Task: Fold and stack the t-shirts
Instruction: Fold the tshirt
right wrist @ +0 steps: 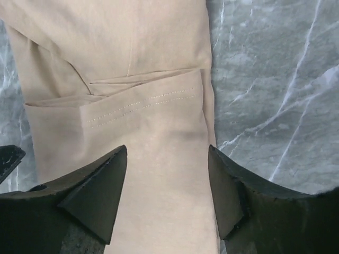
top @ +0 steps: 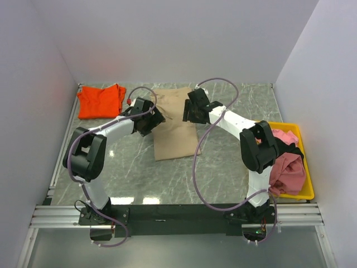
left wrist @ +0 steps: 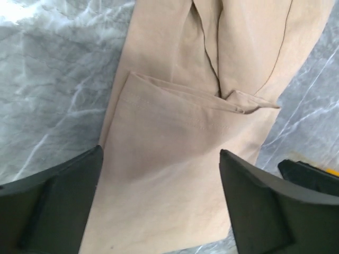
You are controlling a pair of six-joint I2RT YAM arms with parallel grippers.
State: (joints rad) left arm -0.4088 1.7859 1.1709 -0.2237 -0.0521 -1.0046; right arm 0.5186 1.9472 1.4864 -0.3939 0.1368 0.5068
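T-shirts first: the tan t-shirt (top: 175, 133) lies in the middle of the table (top: 223, 164), already folded into a narrow strip. Its long axis runs from the far side toward the arms' bases, leaning slightly to one side. A stitched hem is turned over on top of it in both wrist views.

Both arms are about halfway along the strip. The left arm (top: 117, 127) is at the left edge and the right arm (top: 230, 120) at the right edge, so neither is clearly nearer. The left fingers (left wrist: 58, 203) are spread wide with the tan cloth directly below and between them, pinching nothing. The right fingers (right wrist: 95, 203) are also spread over the cloth and hold nothing.

My guess is that the next move is a grip on the two near corners, to bring that end up the long axis toward the far end. For that each pair of fingers would need to drop onto its own edge.

Further out, the folded orange-red t-shirt (top: 100, 101) sits in the far left corner, well apart. On the right, the yellow tray (top: 290, 126) holds a crumpled pink t-shirt (top: 287, 172) and a dark t-shirt (top: 291, 149), both unfolded.
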